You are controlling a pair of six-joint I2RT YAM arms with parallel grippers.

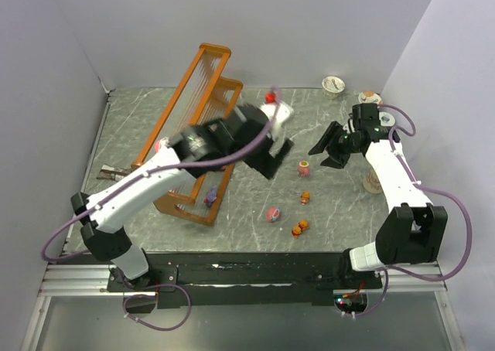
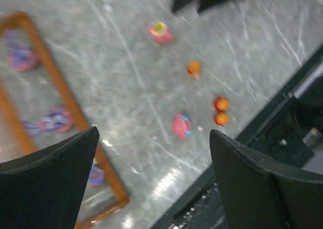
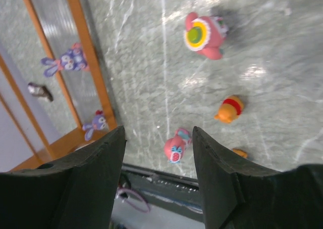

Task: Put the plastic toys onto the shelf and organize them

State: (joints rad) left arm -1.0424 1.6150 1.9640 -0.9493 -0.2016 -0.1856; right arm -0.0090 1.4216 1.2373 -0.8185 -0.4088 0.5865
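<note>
A grey marbled counter (image 1: 124, 127) with pale lilac walls (image 1: 232, 18) on three sides, seen from above. The orange-brown wooden shelf (image 1: 193, 96) stands on the left half, its slatted tiers stepping up toward the left wall. My left arm (image 1: 155, 177) reaches across over it. The left pincer (image 1: 274, 155) hangs above the middle of the counter, just right of the shelf. Its jaws are spread as wide as they go, with nothing between them; through its wrist camera I see counter and toys below the gap.

The right pincer (image 1: 328, 151) hovers on the right, pointing toward the left one, the two near but apart. Its jaws are partly spread and hold nothing.

Purple toys (image 3: 65, 62) lie on the shelf's slats. The left wrist view shows three, blurred, and the right wrist view shows two with long ears. More toys lie loose on the counter between the shelf and the right arm. Nearest the right pincer is a pink toy with a yellow and green disc (image 3: 202, 35). Closer to me is a small orange toy (image 3: 229, 109), then a second pink toy (image 3: 175, 147). Close to the near edge, a pair of orange toys (image 1: 300, 228) touch each other. Two foil-lidded cups (image 1: 333, 83) sit at the far right corner.
</note>
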